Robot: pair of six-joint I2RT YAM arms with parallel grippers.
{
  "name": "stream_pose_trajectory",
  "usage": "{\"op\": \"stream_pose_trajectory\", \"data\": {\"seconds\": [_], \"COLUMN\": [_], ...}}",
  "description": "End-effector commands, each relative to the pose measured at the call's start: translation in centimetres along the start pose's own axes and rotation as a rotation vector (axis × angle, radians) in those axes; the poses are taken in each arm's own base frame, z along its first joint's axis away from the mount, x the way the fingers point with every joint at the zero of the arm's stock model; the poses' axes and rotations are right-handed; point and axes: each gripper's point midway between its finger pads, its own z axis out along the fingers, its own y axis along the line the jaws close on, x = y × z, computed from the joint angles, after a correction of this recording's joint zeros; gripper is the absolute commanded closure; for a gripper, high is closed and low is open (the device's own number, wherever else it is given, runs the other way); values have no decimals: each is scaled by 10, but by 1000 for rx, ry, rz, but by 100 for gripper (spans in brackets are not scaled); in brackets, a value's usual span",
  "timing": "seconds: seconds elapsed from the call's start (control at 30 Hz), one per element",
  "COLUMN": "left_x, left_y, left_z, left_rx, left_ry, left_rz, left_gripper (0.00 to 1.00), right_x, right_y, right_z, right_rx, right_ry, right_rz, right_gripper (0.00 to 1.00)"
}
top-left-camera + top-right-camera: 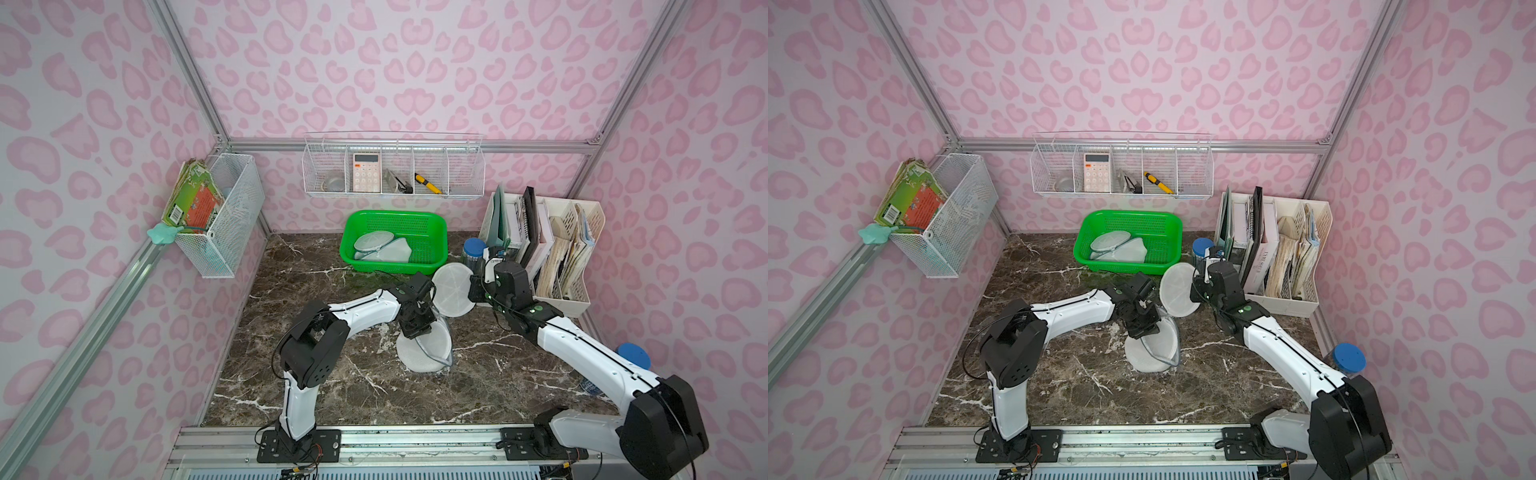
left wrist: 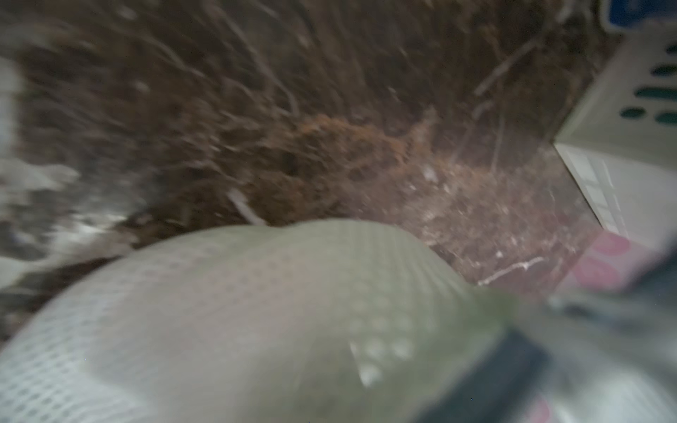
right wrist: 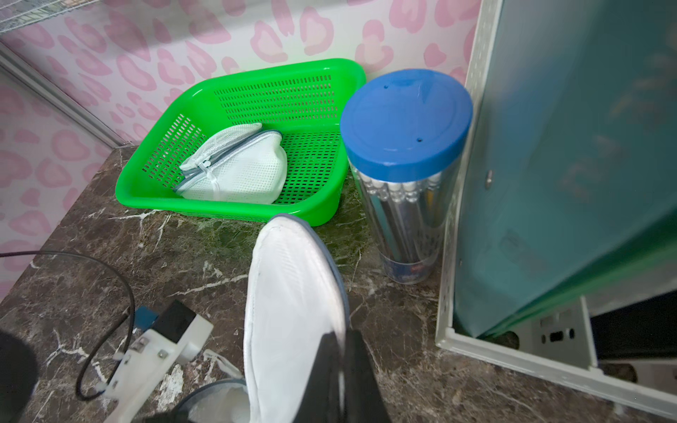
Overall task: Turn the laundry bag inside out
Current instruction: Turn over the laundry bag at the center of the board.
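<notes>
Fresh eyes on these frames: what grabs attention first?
The white mesh laundry bag sits mid-way across the dark marble table, stretched between both arms. The right gripper holds its round flap raised, and the left gripper is shut on its lower part. Behind it, a bright green perforated plastic basket holds a second white mesh bag, and pink leopard-print walls enclose everything.

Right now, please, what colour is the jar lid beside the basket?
Blue lid, clearest in right wrist view.

R gripper (image 1: 1195, 286) holding laundry bag (image 1: 1176, 291) disc up, L gripper (image 1: 1144, 331) on mesh
</notes>
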Motion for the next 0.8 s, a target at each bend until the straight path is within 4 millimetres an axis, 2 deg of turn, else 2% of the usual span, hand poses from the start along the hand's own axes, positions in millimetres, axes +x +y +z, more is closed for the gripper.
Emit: {"op": "stream_pose_trajectory", "data": {"seconds": [0.0, 0.17, 0.3, 0.37, 0.47, 0.6, 0.77], "left_x": [-1, -12, -28, -37, -41, -25, 3], "left_y": [47, 73, 72, 55, 30, 5, -5], "left_z": [-4, -18, -31, -42, -53, -59, -65], "left_rx": [-170, -264, -296, -265, -203, -140, -97], "left_ry": [9, 21, 19, -12, -36, -29, -7], "left_rz": [-32, 59, 180, 249, 324, 400, 428], "left_gripper": [97, 97, 93, 89, 79, 71, 70], "right_x": [4, 13, 18, 21, 29, 41, 48], "right_y": [-10, -25, -20, -14, 1, 12, 5], "right_z": [-7, -20, -31, -36, -39, -37, -30], "right_rx": [39, 75, 41, 15, -20, -21, 30], "right_ry": [17, 47, 56, 59, 64, 79, 94], "right_rz": [7, 11, 15, 19, 29, 52, 90], "right_gripper": [100, 100, 100, 100, 100, 100, 100]}}
